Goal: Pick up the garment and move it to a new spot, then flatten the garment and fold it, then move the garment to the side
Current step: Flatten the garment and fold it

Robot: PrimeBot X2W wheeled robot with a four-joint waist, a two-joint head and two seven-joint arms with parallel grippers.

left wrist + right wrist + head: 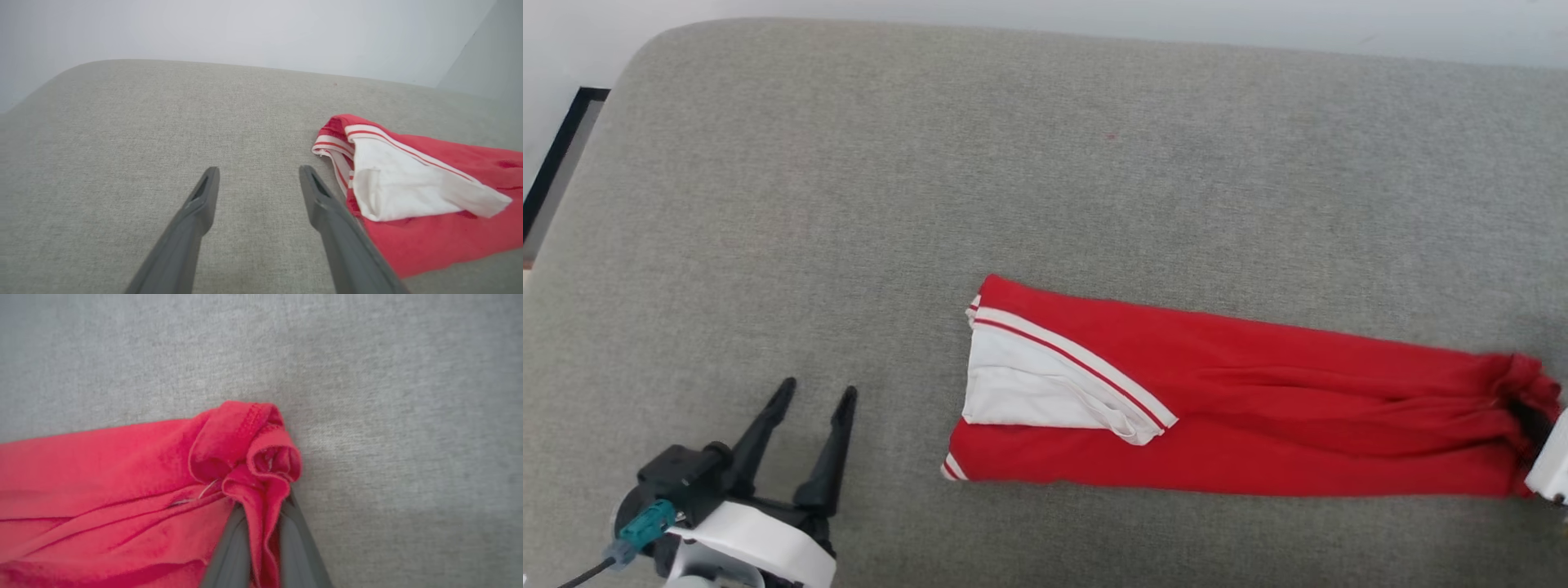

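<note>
The garment point(1241, 408), a red jersey with white striped trim, lies folded into a long band across the grey cushion. Its white-trimmed end points left. In the right wrist view my right gripper point(261, 526) is shut on the bunched red hem point(261, 457) at the band's right end, cloth pinched between the dark fingers. In the head view that gripper point(1531, 425) sits at the right edge. My left gripper point(817, 396) stands open at the lower left, apart from the jersey. In the left wrist view its fingers point(327, 204) frame bare cushion, the jersey's trimmed end point(392, 179) just to their right.
The grey fabric cushion point(931, 163) spreads under everything, its rounded far corner at the upper left. A pale wall lies beyond its far edge. A dark-framed strip point(560, 155) shows off the cushion's left side.
</note>
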